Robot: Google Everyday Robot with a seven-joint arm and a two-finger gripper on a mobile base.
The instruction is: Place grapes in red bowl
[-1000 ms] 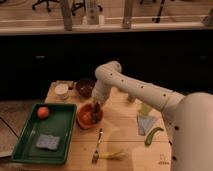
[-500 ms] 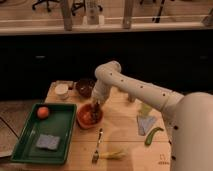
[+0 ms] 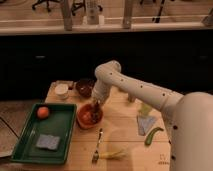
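Note:
The red bowl (image 3: pixel 89 118) is a shallow orange-red bowl on the wooden table, just right of the green tray. The grapes (image 3: pixel 90 116), a small dark lumpy cluster, lie inside it. My gripper (image 3: pixel 95 105) hangs at the end of the white arm, right over the bowl's far rim, close above the grapes. The arm reaches in from the right.
A green tray (image 3: pixel 60 130) at the left holds an orange fruit (image 3: pixel 43 112) and a blue sponge (image 3: pixel 48 141). A maroon bowl (image 3: pixel 85 87) and a white cup (image 3: pixel 62 91) stand behind. A fork (image 3: pixel 97 146), a banana (image 3: pixel 116 153), a green pepper (image 3: pixel 152 135) and a cloth (image 3: pixel 143 123) lie at the front and right.

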